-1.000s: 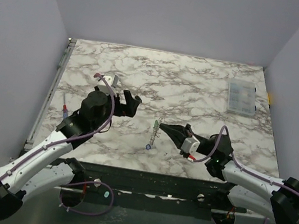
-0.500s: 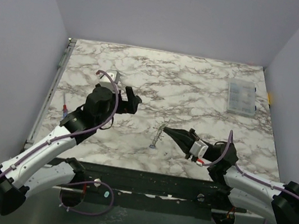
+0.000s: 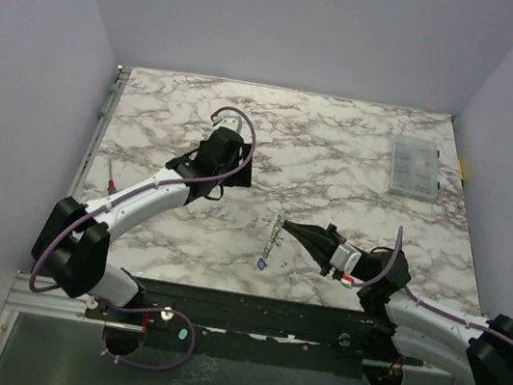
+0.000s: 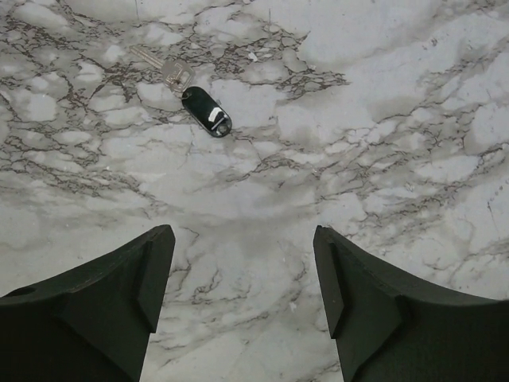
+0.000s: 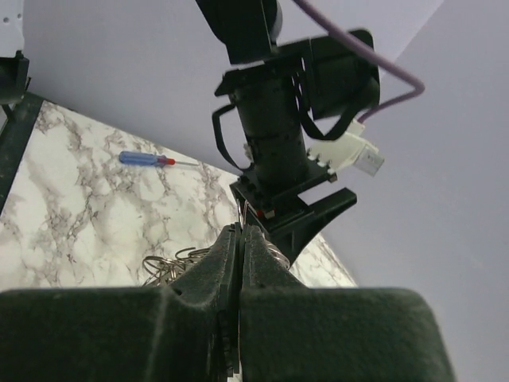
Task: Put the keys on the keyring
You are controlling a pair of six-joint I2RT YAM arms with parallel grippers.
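Two changes within the last second. First, a lowering of the left arm over a spot beyond the keyring and a little left. Leaves the left gripper (image 4: 241, 237) poised above bare marble, jaws apart and holding nothing (somewhat narrower than a second ago, though still parted). Brings a dark-headed key (image 4: 205, 111) into the left wrist view, flat on the table (image 3: 343, 138), ahead of the gripper and well apart from it; head colour too dark to call. Second, a small shift of the hanging keyring to the right and toward the near edge by the right gripper (image 3: 288, 226), jaws pressed together on its far end, chain trailing down to a blue key (image 3: 262, 264) at the tip. Looks threaded on already.

Reads as a hand-off in preparation: ring held up and steadied, free gripper lining up on the loose key. Likely next, a descent and pinch on that key, then a carry back to the keyring.

Plenty of open marble beyond and to both sides of the keyring. Much less on the near side, with the table's front edge close below the blue key. Far right of the keyring, the compartment box (image 3: 413, 169); far left, the pen-like tool (image 3: 111, 186); both well clear.
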